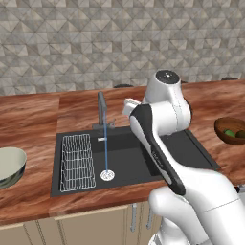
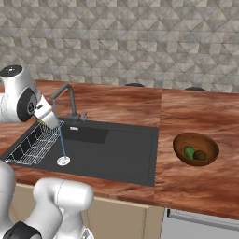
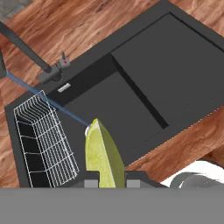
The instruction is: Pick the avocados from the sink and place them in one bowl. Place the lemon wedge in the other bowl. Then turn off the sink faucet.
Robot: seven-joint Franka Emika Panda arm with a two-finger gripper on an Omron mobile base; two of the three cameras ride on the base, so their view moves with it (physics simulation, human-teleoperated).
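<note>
A kitchen — wooden counter (image 1: 38, 115), dark sink (image 1: 129, 162), faucet (image 1: 101, 109), tiled wall (image 1: 95, 38).

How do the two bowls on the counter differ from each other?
The brown wooden bowl is shallow and dark; the pale bowl looks deeper, glossy and grey-green. The wooden bowl sits on the counter to the right of the sink, the pale bowl to its left. The wooden bowl holds two avocados; nothing shows inside the pale bowl, though its inside is only partly in view. Both are round and upright.
</note>
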